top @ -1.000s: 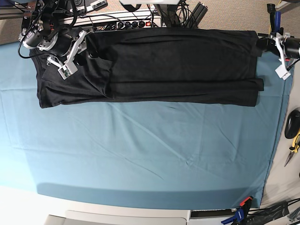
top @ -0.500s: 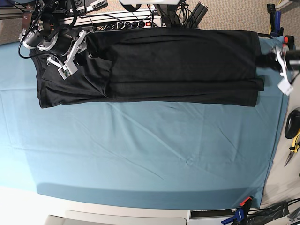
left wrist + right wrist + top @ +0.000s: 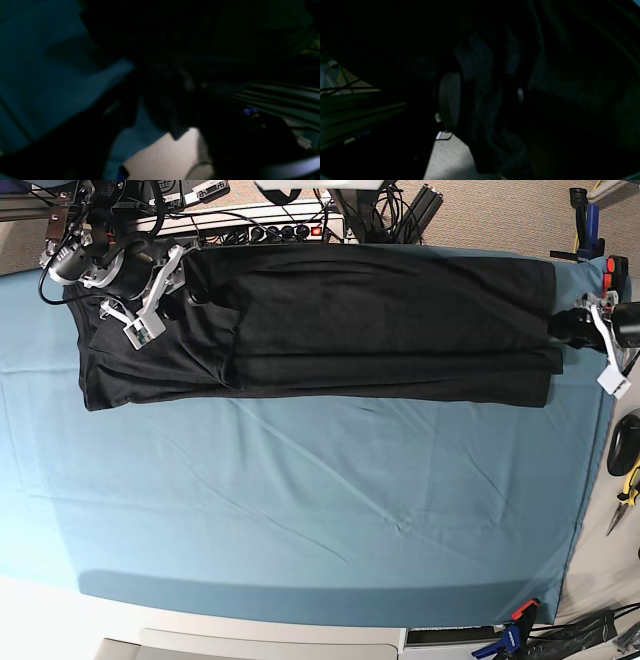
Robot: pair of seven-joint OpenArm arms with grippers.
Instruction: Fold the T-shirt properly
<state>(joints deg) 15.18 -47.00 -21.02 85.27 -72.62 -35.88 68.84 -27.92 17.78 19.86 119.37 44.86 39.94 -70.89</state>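
Note:
The black T-shirt (image 3: 380,320) lies as a long folded band along the far edge of the teal table cloth (image 3: 300,500). My right gripper (image 3: 188,286) rests on the shirt's left end. In the right wrist view its pale pad (image 3: 448,100) and the other finger stand apart, with a bunch of black fabric (image 3: 482,100) between them. My left gripper (image 3: 563,326) is at the shirt's right edge, about halfway down it. The left wrist view is very dark and blurred; its two dark fingers (image 3: 172,117) seem apart with teal cloth between them.
Power strips and cables (image 3: 260,225) run behind the table's far edge. Pliers (image 3: 628,485) and a dark object lie on the bench right of the cloth. Clamps (image 3: 515,625) grip the cloth's near right corner. Floor (image 3: 165,155) shows below the table edge.
My left gripper has slid toward the near side along the shirt's right edge and its fingers have come apart. The right arm has stayed put.

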